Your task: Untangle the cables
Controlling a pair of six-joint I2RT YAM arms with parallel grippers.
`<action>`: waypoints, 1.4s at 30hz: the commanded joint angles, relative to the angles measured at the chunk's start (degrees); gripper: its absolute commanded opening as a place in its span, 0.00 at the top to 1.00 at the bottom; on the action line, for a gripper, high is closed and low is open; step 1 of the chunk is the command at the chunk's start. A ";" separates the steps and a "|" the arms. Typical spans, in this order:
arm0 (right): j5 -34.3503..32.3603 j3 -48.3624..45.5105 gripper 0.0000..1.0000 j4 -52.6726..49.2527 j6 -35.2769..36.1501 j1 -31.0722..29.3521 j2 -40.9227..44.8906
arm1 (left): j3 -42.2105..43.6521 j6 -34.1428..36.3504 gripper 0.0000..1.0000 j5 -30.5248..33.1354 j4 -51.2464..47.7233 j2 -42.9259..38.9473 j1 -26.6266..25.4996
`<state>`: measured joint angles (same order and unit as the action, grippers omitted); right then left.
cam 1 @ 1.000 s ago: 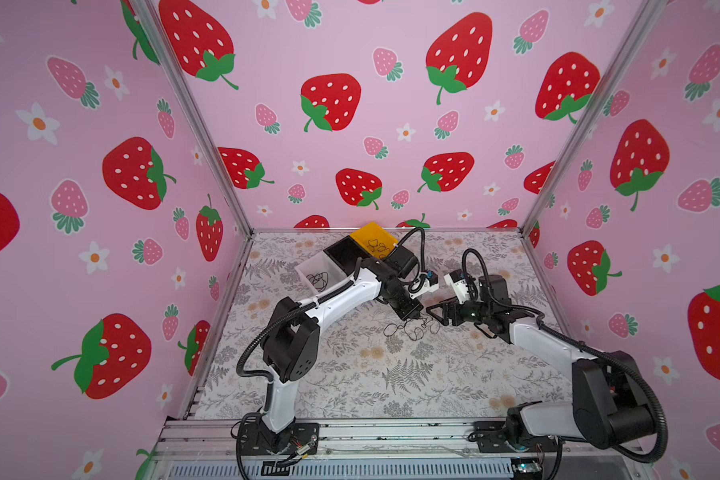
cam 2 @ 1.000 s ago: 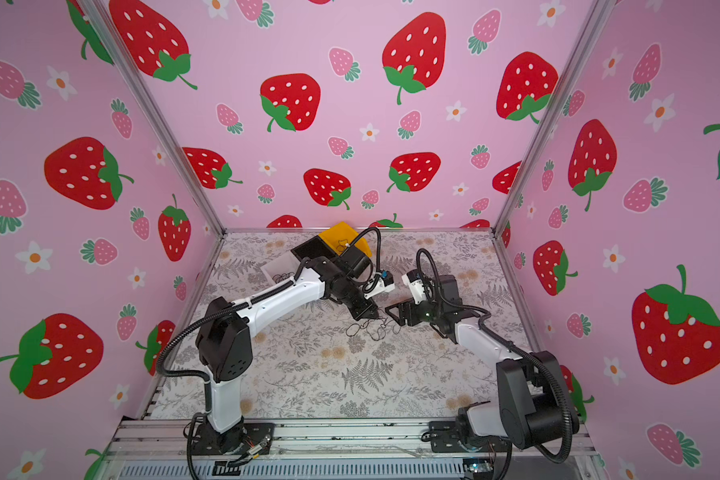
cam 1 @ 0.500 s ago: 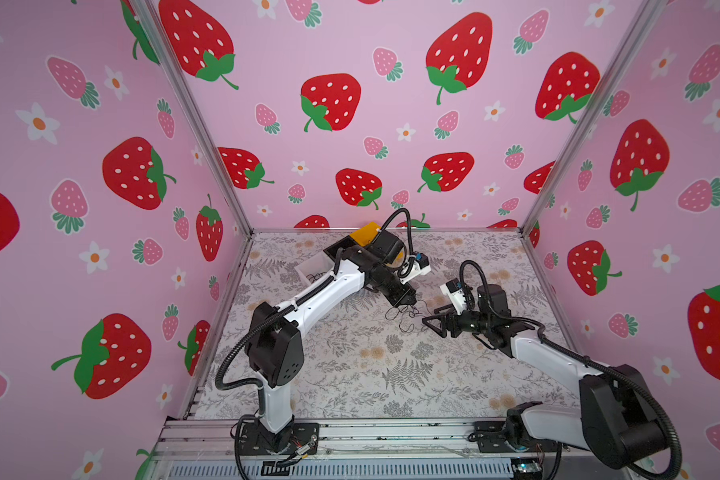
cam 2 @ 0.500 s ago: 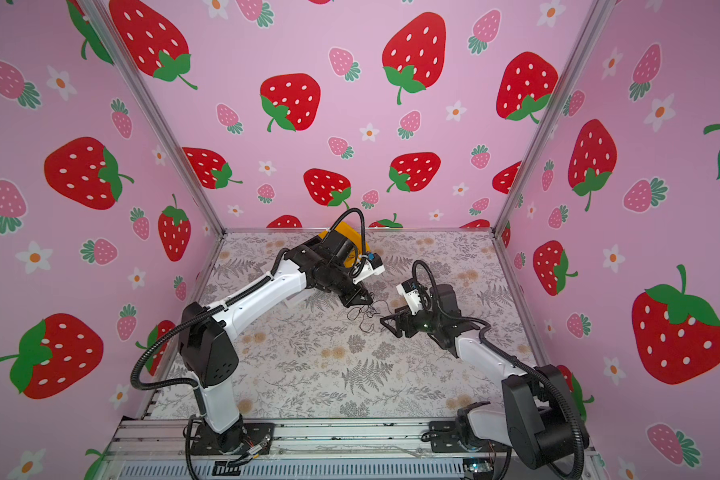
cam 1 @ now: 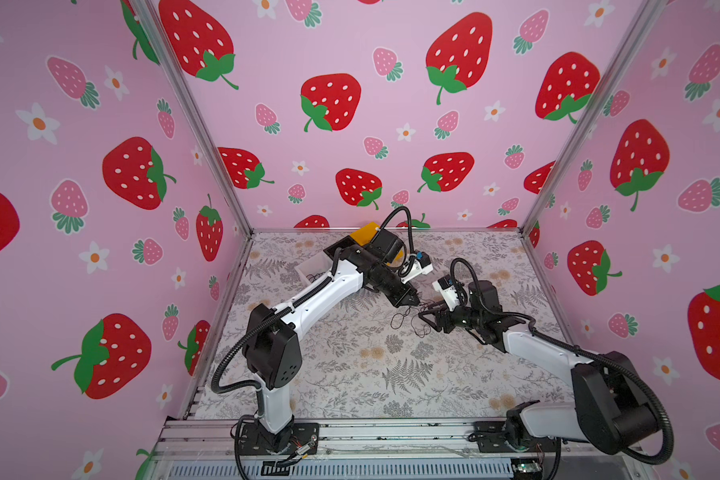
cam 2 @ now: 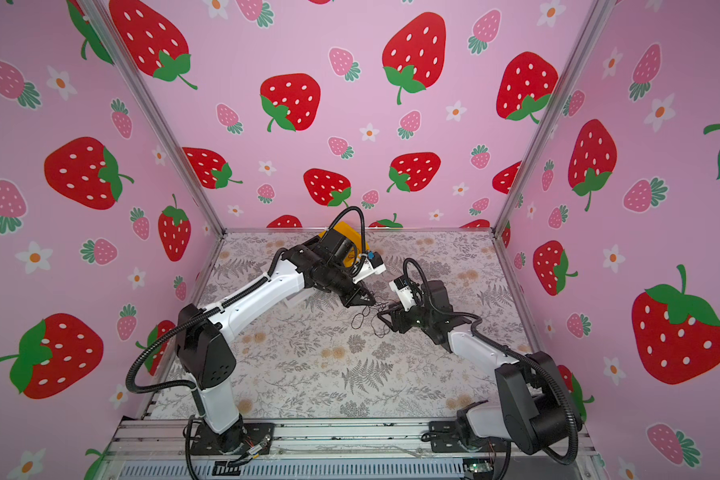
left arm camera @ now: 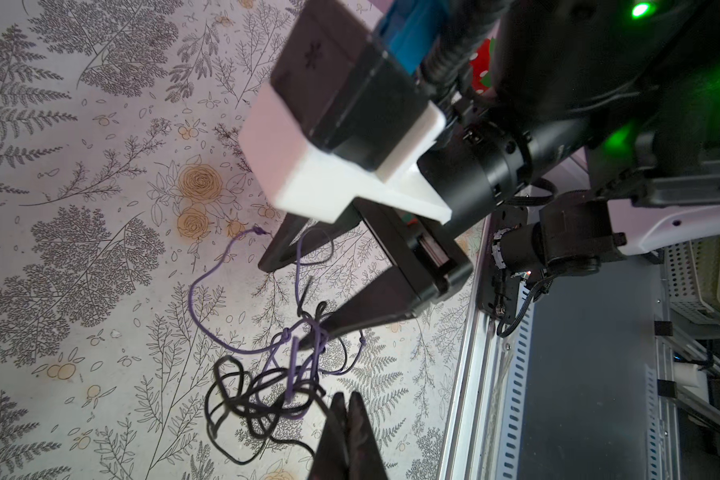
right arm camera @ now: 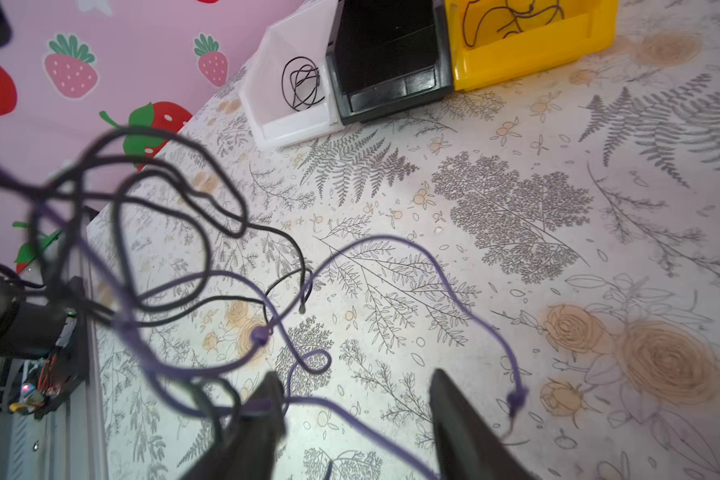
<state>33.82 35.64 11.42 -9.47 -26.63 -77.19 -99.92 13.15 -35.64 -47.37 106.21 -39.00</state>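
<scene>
Left jaws tight on cables [left arm camera: 294,370], right jaws apart among them

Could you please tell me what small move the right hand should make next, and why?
Probably close the right hand: it stands open with a purple strand running through its gap, while the shut left hand holds the tangled cables up, so a grip there could start pulling that strand free.
</scene>
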 commanded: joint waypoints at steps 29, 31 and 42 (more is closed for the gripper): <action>-20.34 0.21 1.00 -12.78 -2.48 14.11 4.66 | 8.87 -0.13 1.00 0.67 2.63 -11.23 6.32; -20.64 0.41 1.00 -13.68 -2.52 15.12 4.11 | 9.75 -0.41 1.00 1.83 2.79 -11.86 7.11; -23.43 2.18 1.00 -17.82 -2.56 18.95 1.35 | 15.27 -3.79 1.00 4.25 5.84 -17.13 13.46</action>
<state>12.43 36.07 -3.53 -12.25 -8.67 -75.05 -85.52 9.72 -31.75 -42.63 90.39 -26.17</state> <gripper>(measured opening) 0.050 0.050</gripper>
